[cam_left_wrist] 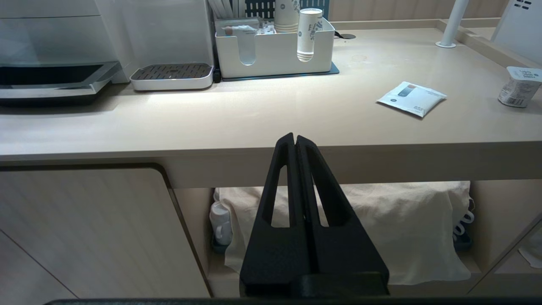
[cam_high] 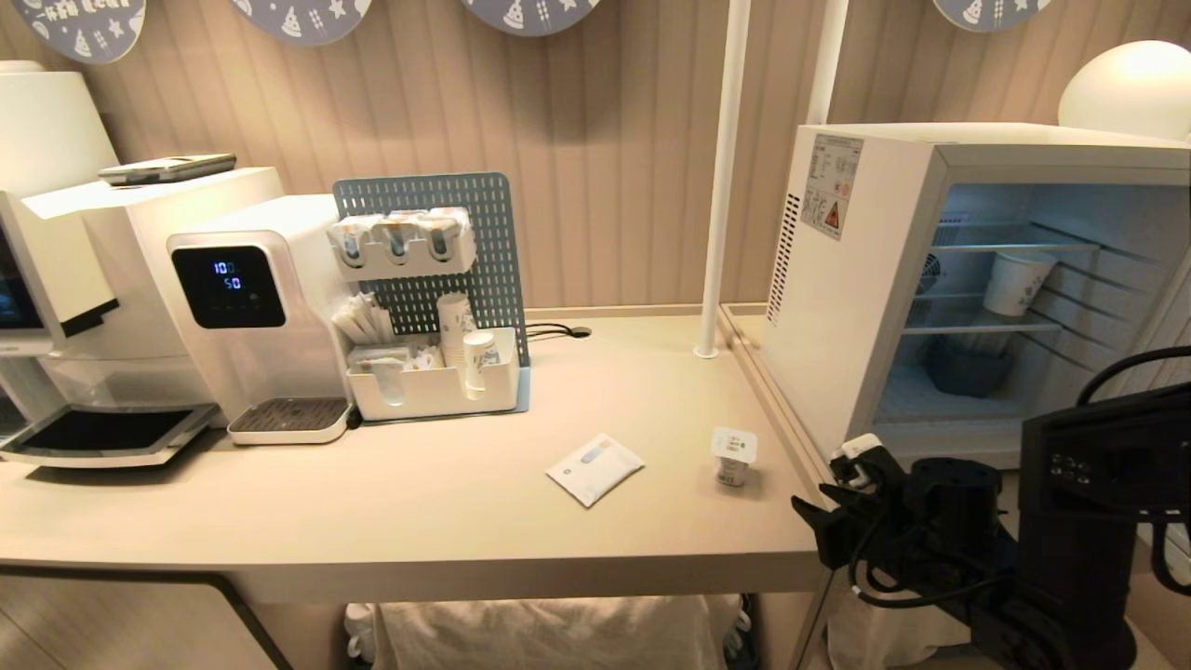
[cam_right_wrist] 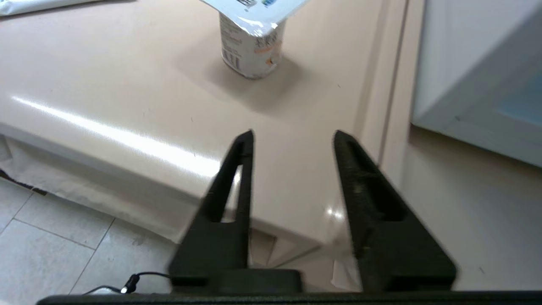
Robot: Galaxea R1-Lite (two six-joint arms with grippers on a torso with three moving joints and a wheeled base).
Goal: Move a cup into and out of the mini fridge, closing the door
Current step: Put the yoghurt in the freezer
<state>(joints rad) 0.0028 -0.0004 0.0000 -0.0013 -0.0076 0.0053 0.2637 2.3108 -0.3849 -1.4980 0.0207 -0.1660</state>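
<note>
The cup [cam_high: 733, 456], a small white tub with a square foil lid, stands on the beige table near its right end; it also shows in the left wrist view [cam_left_wrist: 518, 87]. The mini fridge [cam_high: 856, 279] stands to its right with its lit inside showing; the door is out of view. My right gripper [cam_right_wrist: 293, 135] is open and empty, off the table's front right corner, with the cup [cam_right_wrist: 252, 51] a short way ahead of it. In the head view this gripper [cam_high: 819, 521] is at the lower right. My left gripper [cam_left_wrist: 295, 137] is shut and empty below the table's front edge.
A white sachet [cam_high: 595, 468] lies left of the cup. At the back stand a water dispenser [cam_high: 251, 316], an organiser tray [cam_high: 437, 395] with paper cups, and a white pole [cam_high: 721, 186]. The fridge shelves hold a paper cup [cam_high: 1019, 279] and a dark container [cam_high: 968, 368].
</note>
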